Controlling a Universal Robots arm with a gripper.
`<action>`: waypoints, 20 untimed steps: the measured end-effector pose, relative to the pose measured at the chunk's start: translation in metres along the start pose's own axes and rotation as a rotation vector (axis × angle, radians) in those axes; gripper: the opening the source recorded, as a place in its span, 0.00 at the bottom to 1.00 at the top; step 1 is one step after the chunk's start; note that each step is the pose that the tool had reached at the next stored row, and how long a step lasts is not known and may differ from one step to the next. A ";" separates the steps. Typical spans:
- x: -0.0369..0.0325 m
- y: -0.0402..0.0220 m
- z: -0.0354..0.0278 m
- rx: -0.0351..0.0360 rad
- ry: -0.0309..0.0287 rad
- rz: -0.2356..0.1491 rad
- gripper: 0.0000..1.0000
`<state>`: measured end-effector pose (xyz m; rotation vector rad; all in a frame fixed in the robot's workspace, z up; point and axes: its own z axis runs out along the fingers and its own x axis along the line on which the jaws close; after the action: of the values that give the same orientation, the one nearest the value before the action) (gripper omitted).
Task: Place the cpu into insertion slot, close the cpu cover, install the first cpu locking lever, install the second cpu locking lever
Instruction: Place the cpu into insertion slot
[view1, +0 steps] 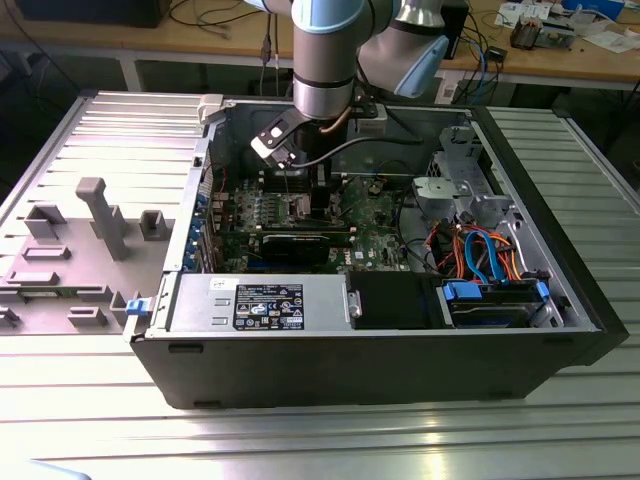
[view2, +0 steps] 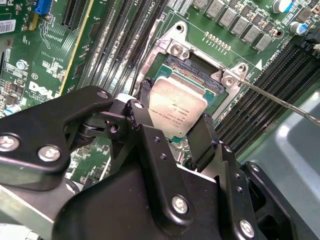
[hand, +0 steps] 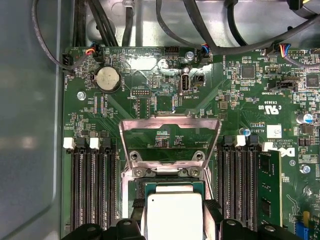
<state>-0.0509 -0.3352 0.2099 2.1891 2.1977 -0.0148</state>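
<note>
One cpu (view2: 177, 105) is sitting clenched in my claw (view2: 175, 112); I am seeing the insertion slot (view2: 196, 70) just beneath it, the cpu cover (hand: 170, 122) standing open beyond.

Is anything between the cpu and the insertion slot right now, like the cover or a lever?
Nothing visible. The gripper holds the cpu just over the insertion slot, whose visible part is bare. The cpu cover is swung open, off the slot, and a thin lever lies aside.
</note>
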 end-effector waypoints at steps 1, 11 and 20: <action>0.0001 0.0000 0.0000 0.0000 0.0001 0.000 0.55; 0.0013 -0.0001 0.0006 -0.0002 0.0002 -0.005 0.55; 0.0032 -0.0011 0.0040 -0.0002 0.0008 -0.004 0.55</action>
<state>-0.0519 -0.3322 0.2058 2.1855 2.2019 -0.0138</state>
